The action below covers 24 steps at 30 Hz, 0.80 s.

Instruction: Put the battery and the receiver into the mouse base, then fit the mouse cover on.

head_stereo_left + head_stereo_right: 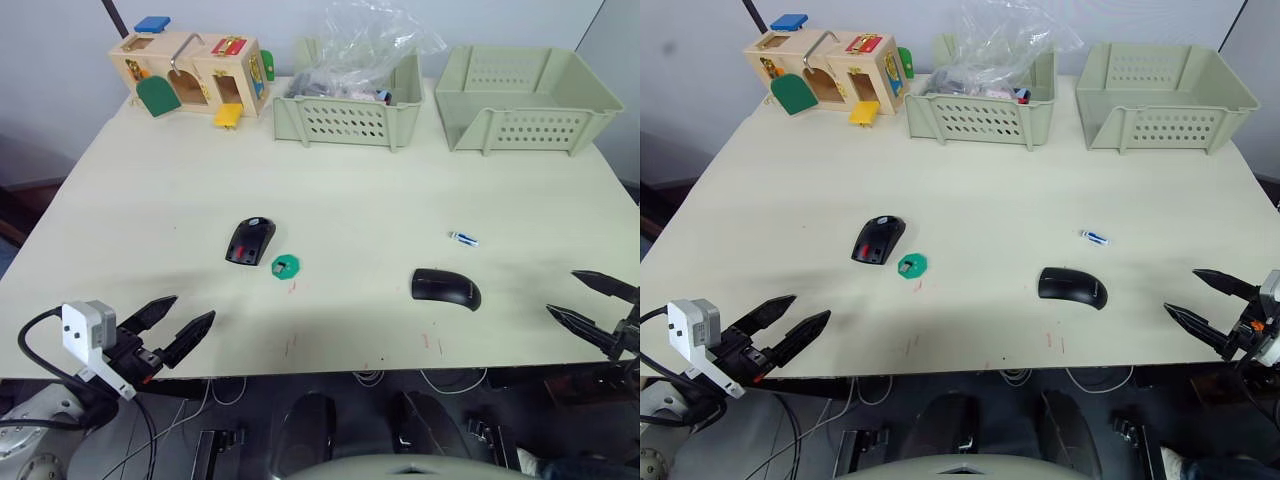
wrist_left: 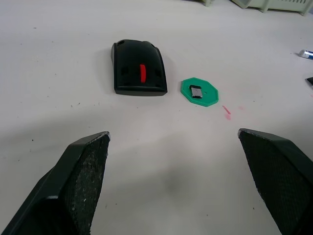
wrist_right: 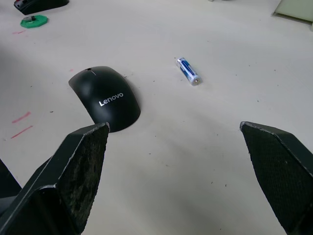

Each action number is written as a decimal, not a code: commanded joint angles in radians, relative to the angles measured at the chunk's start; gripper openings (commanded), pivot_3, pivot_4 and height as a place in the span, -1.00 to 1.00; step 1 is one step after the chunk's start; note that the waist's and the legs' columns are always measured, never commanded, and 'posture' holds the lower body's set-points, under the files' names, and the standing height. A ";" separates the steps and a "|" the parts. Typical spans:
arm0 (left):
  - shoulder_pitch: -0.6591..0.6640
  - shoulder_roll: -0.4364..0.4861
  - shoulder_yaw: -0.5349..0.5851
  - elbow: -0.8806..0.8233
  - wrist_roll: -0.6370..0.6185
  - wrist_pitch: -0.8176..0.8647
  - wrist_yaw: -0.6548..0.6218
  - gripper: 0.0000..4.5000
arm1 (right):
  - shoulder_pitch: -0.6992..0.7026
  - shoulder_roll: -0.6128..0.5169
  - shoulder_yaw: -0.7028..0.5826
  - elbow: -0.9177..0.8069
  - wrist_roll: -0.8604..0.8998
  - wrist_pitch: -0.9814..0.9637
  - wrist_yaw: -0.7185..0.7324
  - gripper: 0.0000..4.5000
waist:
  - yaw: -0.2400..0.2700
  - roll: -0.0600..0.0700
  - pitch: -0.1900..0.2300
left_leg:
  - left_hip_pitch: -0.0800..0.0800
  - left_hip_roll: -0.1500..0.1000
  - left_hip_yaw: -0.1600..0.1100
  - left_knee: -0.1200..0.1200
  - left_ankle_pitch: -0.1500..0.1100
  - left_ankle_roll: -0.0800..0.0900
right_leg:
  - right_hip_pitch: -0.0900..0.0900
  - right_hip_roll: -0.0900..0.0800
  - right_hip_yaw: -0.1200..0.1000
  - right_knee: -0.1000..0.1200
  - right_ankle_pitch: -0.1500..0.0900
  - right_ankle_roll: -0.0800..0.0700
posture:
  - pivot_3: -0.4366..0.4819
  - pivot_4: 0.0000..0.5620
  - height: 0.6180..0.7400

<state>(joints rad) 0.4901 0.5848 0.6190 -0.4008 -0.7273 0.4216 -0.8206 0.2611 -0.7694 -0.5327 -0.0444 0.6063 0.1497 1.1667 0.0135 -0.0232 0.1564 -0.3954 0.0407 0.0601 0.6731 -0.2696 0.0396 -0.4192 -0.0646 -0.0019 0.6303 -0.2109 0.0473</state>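
Right pincer point(image 1: 1212, 312) sits at the near right edge of the worktop point(image 1: 350, 190), fingers spread wide, holding nothing. The battery point(image 1: 463, 238) lies farther in and a bit to its left, on bare worktop, well apart from everything else. Its long axis runs roughly left-right, slightly slanted; in the right wrist view it lies diagonal between the two fingers, so a wrist turn is probably needed to close across its short side. The mouse cover point(image 1: 446, 288) is near the battery, on its near-left side, dome up, not touching it; it sits between the two pincers but closer to the right one. Left pincer point(image 1: 169, 328) is at the near left edge, also wide and empty. The mouse base point(image 1: 249, 240) lies beyond it, farther in and to the right, hollow side up with red mark showing, long axis running near-far with a slight tilt. A green disc point(image 1: 286, 266) sits just beside the base on its right, apart from it; a small dark piece rests on it, likely the receiver, too small to be sure. So right arm is nearer for the battery, left arm for the base. The battery slot inside the base is hard to make out. Far edge: wooden toy box point(image 1: 190, 72), bin with plastic bag point(image 1: 348, 105), bin point(image 1: 518, 98).
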 commanded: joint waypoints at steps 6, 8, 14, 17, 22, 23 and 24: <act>-0.060 0.085 0.037 -0.007 -0.012 0.030 0.011 0.98 | -0.029 0.008 0.002 -0.153 0.072 0.050 -0.031 1.00 | 0.000 0.000 0.000 | 0.000 0.000 -0.001 0.000 0.000 0.000 | 0.000 0.000 0.000 0.000 0.000 0.000 | -0.05 -0.47 1.00; -0.098 0.111 0.029 0.000 -0.010 0.044 0.020 0.98 | -0.042 0.013 0.030 -0.219 0.103 0.081 -0.035 1.00 | 0.000 0.000 0.000 | 0.000 0.000 -0.001 0.000 0.000 0.000 | 0.000 0.000 0.000 0.000 0.000 0.000 | -0.05 -0.47 1.00; -0.237 0.213 -0.019 -0.009 -0.028 0.246 0.148 0.98 | -0.083 -0.015 0.076 -0.394 0.197 0.172 -0.049 1.00 | 0.002 0.000 0.000 | 0.000 0.000 -0.001 0.000 0.000 0.000 | 0.000 0.000 -0.001 0.000 0.000 0.000 | -0.05 -0.47 1.00; -0.318 0.250 -0.047 0.000 -0.032 0.359 0.222 0.98 | -0.097 -0.028 0.067 -0.445 0.248 0.221 -0.068 1.00 | 0.001 0.000 0.000 | 0.000 0.000 -0.003 0.000 0.000 0.000 | 0.000 0.000 -0.001 0.000 0.000 0.000 | -0.05 -0.47 1.00; -0.458 0.266 -0.149 0.009 -0.002 0.433 0.277 0.98 | -0.059 -0.038 0.016 -0.527 0.288 0.249 -0.077 1.00 | 0.004 0.000 0.001 | -0.001 0.000 -0.003 0.000 0.000 0.000 | 0.000 0.000 -0.001 0.000 0.000 0.000 | -0.05 -0.47 1.00; -0.486 0.267 -0.173 0.016 0.015 0.443 0.292 0.98 | -0.043 -0.040 0.000 -0.537 0.293 0.249 -0.075 1.00 | 0.008 -0.001 0.001 | -0.001 -0.001 -0.003 0.000 0.000 0.000 | 0.000 0.000 -0.001 0.000 0.000 0.000 | -0.05 -0.47 1.00; -0.512 0.264 -0.189 0.027 0.022 0.453 0.301 0.98 | -0.028 -0.032 -0.015 -0.548 0.274 0.226 -0.075 1.00 | 0.007 -0.001 0.001 | -0.001 -0.001 -0.002 0.000 0.000 0.000 | 0.001 0.000 -0.002 0.000 0.000 0.000 | -0.05 -0.47 1.00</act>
<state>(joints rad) -0.0043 0.8366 0.4395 -0.3743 -0.7224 0.8626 -0.5378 0.2220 -0.7970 -0.4911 -0.5588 0.8726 0.3922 1.0887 0.0208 -0.0240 0.1571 -0.3964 0.0398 0.0585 0.6732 -0.2694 0.0393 -0.4178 -0.0644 -0.0039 0.6307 -0.2104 0.0470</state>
